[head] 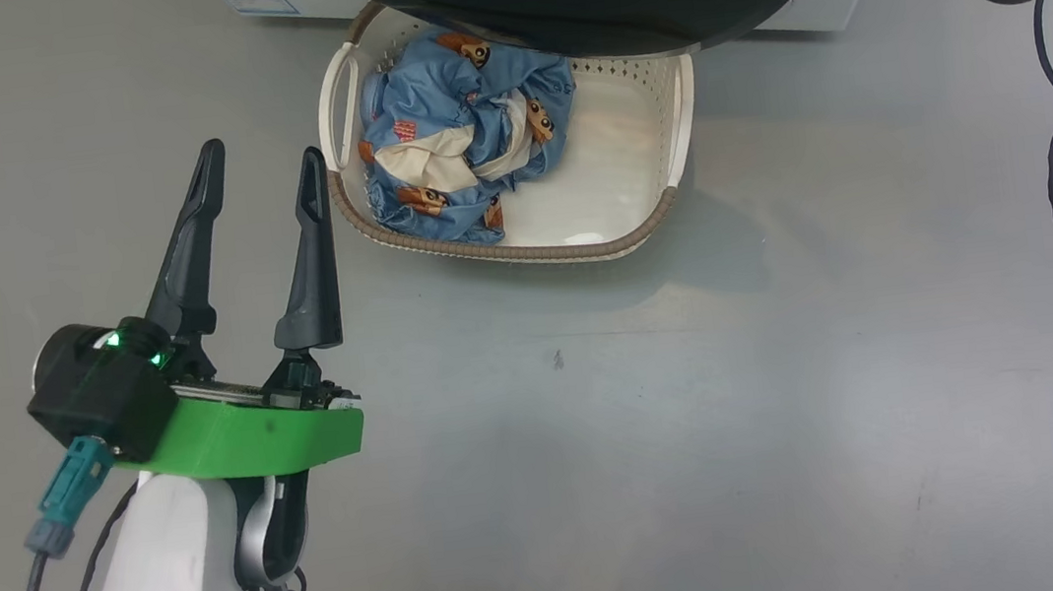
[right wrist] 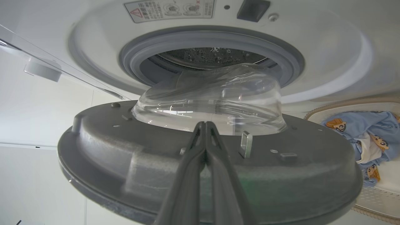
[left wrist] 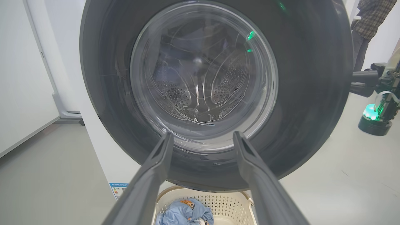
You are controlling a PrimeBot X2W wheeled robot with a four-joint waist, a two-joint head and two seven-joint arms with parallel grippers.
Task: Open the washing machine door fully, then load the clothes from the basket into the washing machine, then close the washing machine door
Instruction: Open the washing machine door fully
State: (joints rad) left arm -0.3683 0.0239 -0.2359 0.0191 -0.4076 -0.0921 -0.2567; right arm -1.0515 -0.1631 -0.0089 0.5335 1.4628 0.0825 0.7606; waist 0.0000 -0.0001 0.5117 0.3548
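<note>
The washing machine door (left wrist: pixel 312 78) stands partly open, its black rim overhanging the basket (head: pixel 521 248). My right gripper (right wrist: pixel 204 125) is shut, its tips against the door's grey inner face beside the metal latch (right wrist: pixel 245 142) and below the glass bowl. It also reaches the door's edge (left wrist: pixel 356 82) in the left wrist view. The washing machine (right wrist: pixel 328 56) shows its grey gasket and steel drum behind. My left gripper (head: pixel 263 157) is open and holds nothing, left of the basket, pointing at the door's outer glass (left wrist: pixel 203 135). The clothes (head: pixel 441 107) lie bundled in the basket's left half.
The basket sits on grey floor right under the door. A person in a checked shirt (left wrist: pixel 372 15) stands beyond the door's right side. A white wall panel (left wrist: pixel 25 93) lies left of the machine. Open floor stretches in front of the basket.
</note>
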